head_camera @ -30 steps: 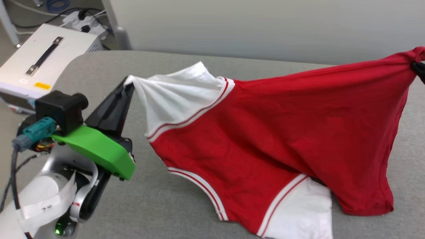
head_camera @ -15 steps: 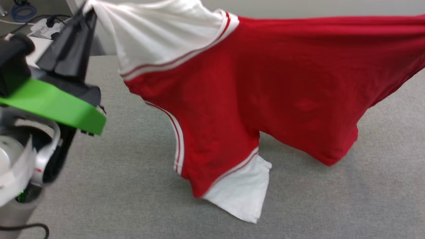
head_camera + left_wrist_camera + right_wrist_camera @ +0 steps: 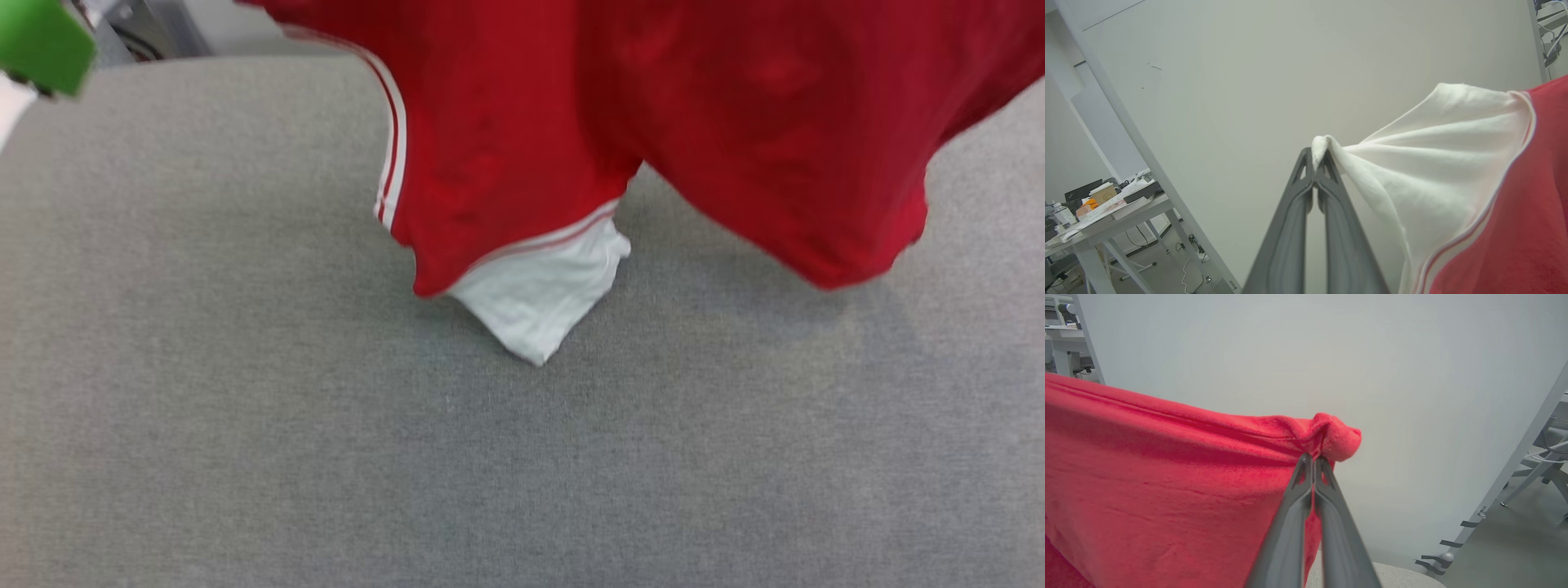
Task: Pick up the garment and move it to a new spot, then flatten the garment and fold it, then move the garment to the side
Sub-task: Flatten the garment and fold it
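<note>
While the left end effector [image 3: 1316,159] is clamped on a white sleeve tip [image 3: 1321,143] and the right end effector [image 3: 1313,458] on a red corner [image 3: 1340,439], the garment [image 3: 735,122] hangs between them over the far half of the counter [image 3: 245,457], its second sleeve [image 3: 535,306] dangling lowest.

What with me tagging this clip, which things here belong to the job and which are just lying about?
Job: garment, left gripper, right gripper, grey work surface.
Lying about: side desk, paper cup, floor cables.
</note>
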Controlling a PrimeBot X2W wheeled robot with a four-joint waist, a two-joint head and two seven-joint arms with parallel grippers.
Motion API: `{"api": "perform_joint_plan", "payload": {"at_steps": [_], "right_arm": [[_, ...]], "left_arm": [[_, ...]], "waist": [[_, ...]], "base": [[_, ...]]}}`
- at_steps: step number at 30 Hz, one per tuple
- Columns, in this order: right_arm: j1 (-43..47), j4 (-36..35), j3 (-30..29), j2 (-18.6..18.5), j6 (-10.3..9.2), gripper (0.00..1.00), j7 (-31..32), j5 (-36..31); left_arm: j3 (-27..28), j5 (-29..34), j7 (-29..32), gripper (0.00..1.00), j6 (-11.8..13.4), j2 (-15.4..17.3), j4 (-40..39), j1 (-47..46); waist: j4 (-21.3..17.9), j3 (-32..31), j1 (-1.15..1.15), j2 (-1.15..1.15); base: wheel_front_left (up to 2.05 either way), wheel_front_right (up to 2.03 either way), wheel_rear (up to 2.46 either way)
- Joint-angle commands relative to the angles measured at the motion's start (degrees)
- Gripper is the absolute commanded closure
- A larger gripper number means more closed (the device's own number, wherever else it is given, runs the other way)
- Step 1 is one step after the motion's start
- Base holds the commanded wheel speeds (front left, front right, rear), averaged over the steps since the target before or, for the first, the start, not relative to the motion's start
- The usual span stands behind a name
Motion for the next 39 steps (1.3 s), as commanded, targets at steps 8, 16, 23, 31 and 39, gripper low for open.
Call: {"api": "perform_joint_plan", "payload": {"at_steps": [8,16,23,31,39], "right_arm": [[-19.45,10.83,4.33,-0.40,-0.06,1.00,-6.77,-4.27],[-36.93,24.63,8.33,2.76,-0.06,1.00,-15.61,-10.84],[-46.45,35.64,10.65,5.64,-0.06,1.00,-23.40,-14.97],[-46.74,43.60,13.69,7.75,-0.06,1.00,-31.27,-15.01],[-37.17,47.27,17.32,8.83,-0.06,1.00,-37.59,-11.38]], "left_arm": [[-1.80,5.54,-1.42,1.00,-7.79,-1.10,15.92,-21.91],[-5.64,12.39,-7.04,1.00,-10.84,-6.53,34.67,-44.22],[-6.69,14.85,-15.00,1.00,-11.29,-10.07,48.57,-54.84],[-8.92,14.07,-24.79,1.00,-11.70,-13.38,58.49,-51.31],[-11.77,10.62,-30.21,1.00,-11.91,-18.25,60.03,-35.37]], "waist": [[-1.34,17.00,0.00,0.00],[-1.82,23.87,0.00,0.00],[-1.78,25.82,0.00,0.00],[-0.11,26.17,0.00,0.00],[1.88,23.09,0.00,0.00]], "base": [[0.00,0.00,0.00],[0.00,0.00,0.00],[0.00,0.00,0.00],[0.00,0.00,0.00],[0.00,0.00,0.00]]}}
